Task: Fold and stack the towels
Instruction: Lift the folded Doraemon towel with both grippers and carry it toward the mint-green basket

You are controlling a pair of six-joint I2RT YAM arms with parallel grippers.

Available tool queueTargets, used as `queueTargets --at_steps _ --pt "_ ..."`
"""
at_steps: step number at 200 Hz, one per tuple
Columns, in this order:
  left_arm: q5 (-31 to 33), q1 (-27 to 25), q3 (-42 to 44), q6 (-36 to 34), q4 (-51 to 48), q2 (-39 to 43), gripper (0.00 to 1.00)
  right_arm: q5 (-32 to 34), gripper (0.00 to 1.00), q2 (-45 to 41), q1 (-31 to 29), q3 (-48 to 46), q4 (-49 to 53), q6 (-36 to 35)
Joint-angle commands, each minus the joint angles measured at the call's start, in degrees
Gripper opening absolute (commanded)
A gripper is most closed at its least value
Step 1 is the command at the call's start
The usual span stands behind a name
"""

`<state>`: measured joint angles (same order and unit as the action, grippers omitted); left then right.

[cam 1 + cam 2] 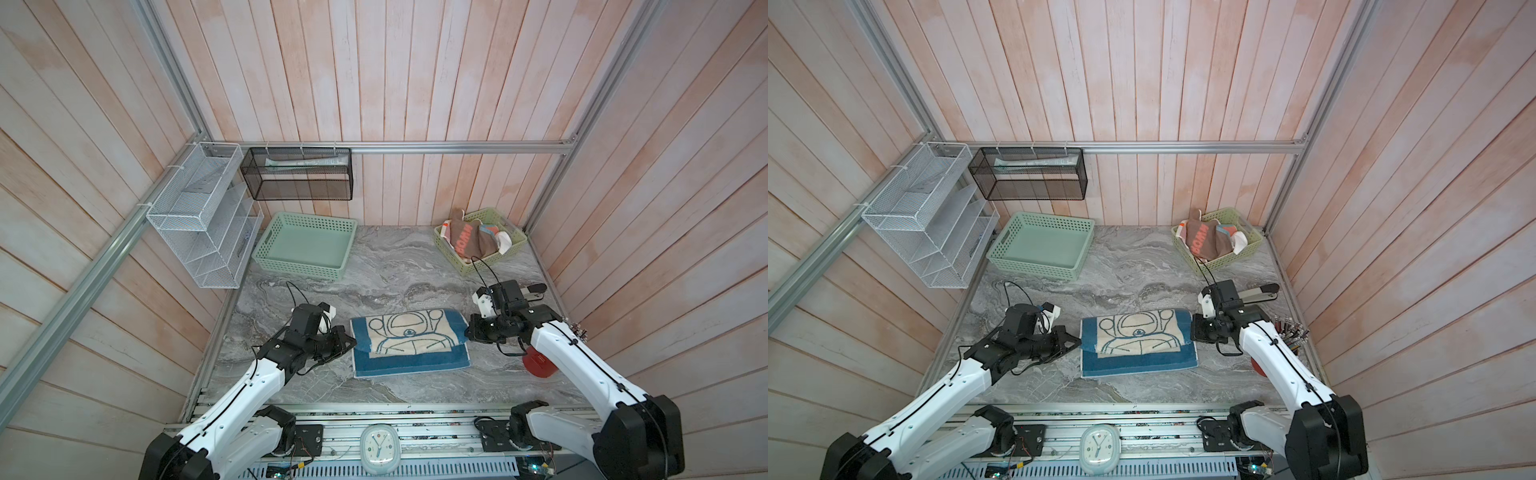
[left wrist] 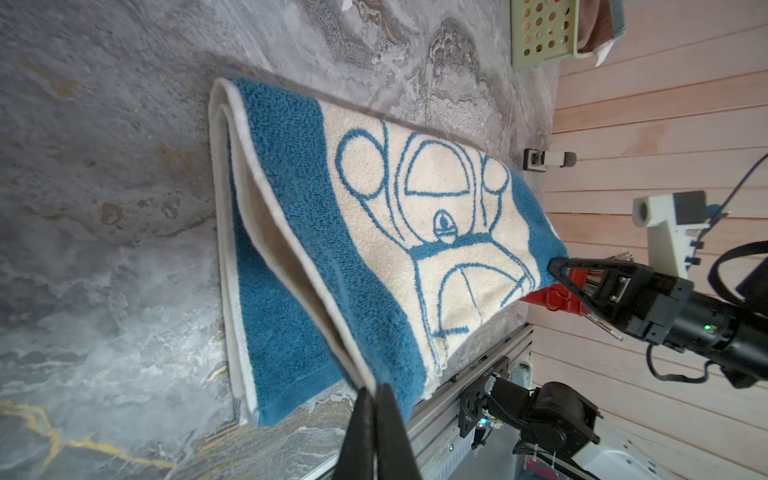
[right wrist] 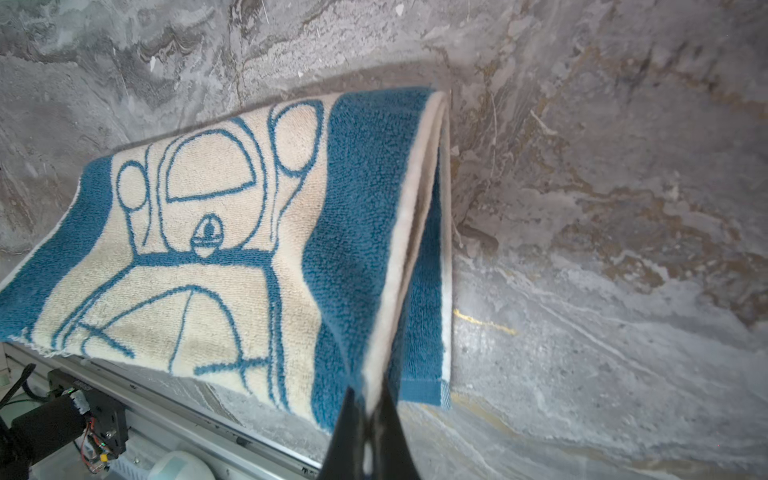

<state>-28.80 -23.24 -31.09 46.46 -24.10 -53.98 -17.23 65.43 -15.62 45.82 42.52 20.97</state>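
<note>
Grey marble surface (image 1: 374,282), plank walls on three sides. A green basket (image 1: 299,268) sits at the rear left corner. The left gripper (image 1: 352,343) is clamped on the left edge of the cartoon-face towel (image 1: 409,338), which lies folded at front centre. The right gripper (image 1: 468,332) pinches its right edge. Other towels (image 1: 467,241) are heaped in the rear-right basket (image 1: 488,262).

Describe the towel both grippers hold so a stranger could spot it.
On the marble table, look front and centre. The towel lies folded, pinched by the left gripper and right gripper. Only it is cream with a blue border and cartoon face; the other towels fill the far right basket.
</note>
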Motion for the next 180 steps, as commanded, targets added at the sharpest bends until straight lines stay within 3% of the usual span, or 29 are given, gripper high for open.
queueTargets --at_steps 1,17,24,39,47,54,76,99,145,180 --pt "-1.94 -1.03 3.73 2.87 -2.59 2.54 0.0 0.57 0.0 -2.56 -0.29 -3.2 4.98 2.38" --pt "-2.33 -1.78 7.38 4.86 0.2 2.68 0.0 1.13 0.0 -3.35 -0.51 -5.23 3.17 4.45" --pt "-2.79 -1.84 8.93 5.48 1.94 2.06 0.0 1.52 0.09 -2.88 -0.68 -5.45 2.59 4.91" --pt "-2.18 -1.98 10.6 5.95 2.44 -0.32 0.25 1.87 0.35 -0.53 -1.28 -5.79 2.17 5.18" --pt "-1.39 -1.96 10.54 5.52 1.42 -1.51 0.4 1.77 0.41 0.8 -1.79 -5.58 2.69 5.14" --pt "-0.01 -1.97 9.91 5.02 -0.18 -2.16 0.47 2.02 0.43 1.39 -2.47 -5.28 3.05 5.26" --pt "3.81 -1.78 8.06 4.61 -1.81 -1.62 0.53 4.87 0.46 0.69 -3.62 -3.38 3.92 5.66" --pt "4.1 -1.6 7.28 3.92 3.26 -2.33 0.57 7.29 0.46 0.61 -3.89 -0.74 4.02 5.05" --pt "-0.02 -1.6 6.43 3.64 16.46 -15.92 0.63 5.64 0.46 6.3 -7.84 1.0 -1.81 6.0" --pt "1.1 -1.65 5.1 3.39 15.45 -19.56 0.65 4.97 0.46 10.98 -11.2 1.55 -6.24 6.72"
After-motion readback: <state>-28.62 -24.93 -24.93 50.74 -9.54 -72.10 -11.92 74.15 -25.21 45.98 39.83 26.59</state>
